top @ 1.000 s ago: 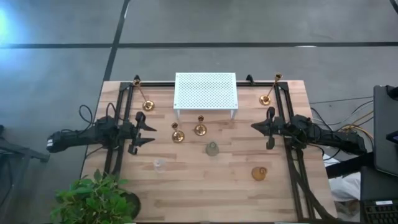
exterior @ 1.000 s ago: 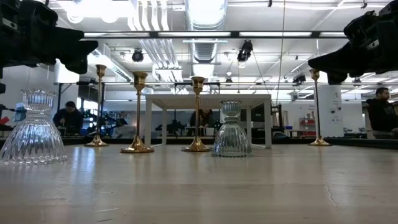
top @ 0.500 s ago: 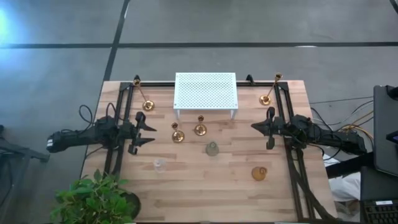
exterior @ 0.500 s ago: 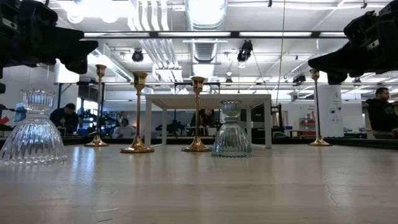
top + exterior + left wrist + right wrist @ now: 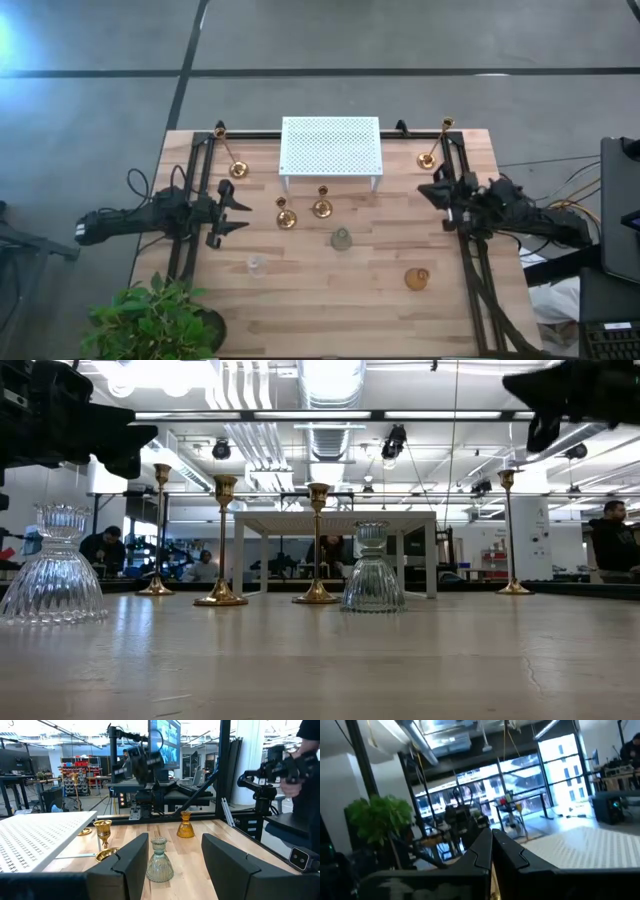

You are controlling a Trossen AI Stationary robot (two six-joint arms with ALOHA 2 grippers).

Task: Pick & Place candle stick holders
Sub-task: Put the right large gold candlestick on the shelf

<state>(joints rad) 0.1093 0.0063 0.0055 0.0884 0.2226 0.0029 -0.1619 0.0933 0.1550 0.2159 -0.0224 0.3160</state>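
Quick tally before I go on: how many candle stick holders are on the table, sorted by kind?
Tall thin brass sticks with round bases: 2
Short brass holders: 2
Small glass holders: 3, namely amber, clear, grey-green
Total: 7

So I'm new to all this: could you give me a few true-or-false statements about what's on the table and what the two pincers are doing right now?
1. The left pincer is open and holds nothing. True.
2. The amber glass holder sits on top of the white perforated stand. False: it stands on the wooden table, near the right arm's side.
3. The right pincer is shut. True.
4. The two short brass holders lie tipped over. False: both stand upright beside each other, in front of the stand.
5. The grey-green glass holder is gripped by the left pincer. False: it stands free mid-table.
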